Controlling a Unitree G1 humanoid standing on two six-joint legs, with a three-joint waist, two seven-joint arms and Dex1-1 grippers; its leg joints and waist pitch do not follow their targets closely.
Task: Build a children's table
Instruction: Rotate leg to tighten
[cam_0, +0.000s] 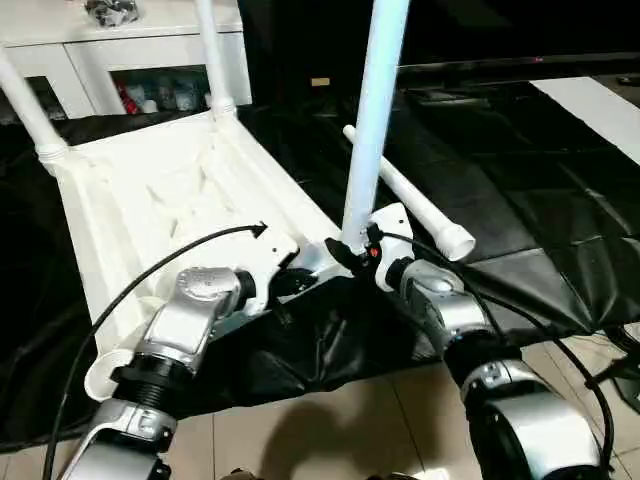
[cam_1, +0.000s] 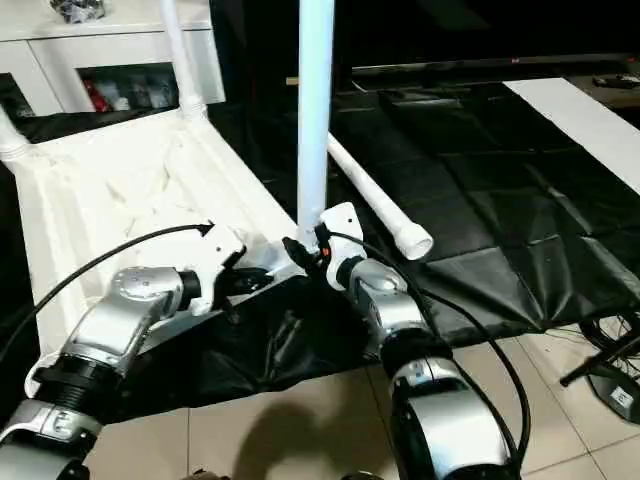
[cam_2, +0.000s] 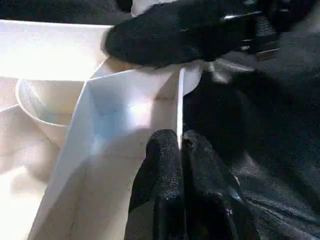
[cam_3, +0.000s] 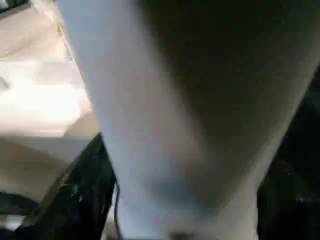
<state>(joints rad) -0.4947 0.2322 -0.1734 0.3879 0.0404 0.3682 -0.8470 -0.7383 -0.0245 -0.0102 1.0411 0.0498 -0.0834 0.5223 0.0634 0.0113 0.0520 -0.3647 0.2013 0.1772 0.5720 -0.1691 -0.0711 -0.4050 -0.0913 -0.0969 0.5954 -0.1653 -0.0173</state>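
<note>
The white tabletop (cam_0: 150, 200) lies upside down on a black sheet, ribbed side up. Two legs (cam_0: 213, 50) (cam_0: 25, 105) stand in its far corner sockets. A third leg (cam_0: 372, 120) stands upright at the near right corner, with my right gripper (cam_0: 358, 255) shut around its base. The fourth leg (cam_0: 415, 205) lies loose on the sheet just right of that corner. My left gripper (cam_2: 180, 142) is shut on the thin rim wall of the tabletop (cam_2: 125, 105) beside that corner. The near left socket (cam_0: 105, 375) holds no leg.
The black sheet (cam_0: 520, 200) covers a work table under and right of the tabletop. A white cabinet (cam_0: 130, 45) stands behind it, with a dark low unit (cam_0: 480, 40) to its right. Tiled floor (cam_0: 350, 420) lies near me. Cables (cam_0: 600, 375) trail at the right.
</note>
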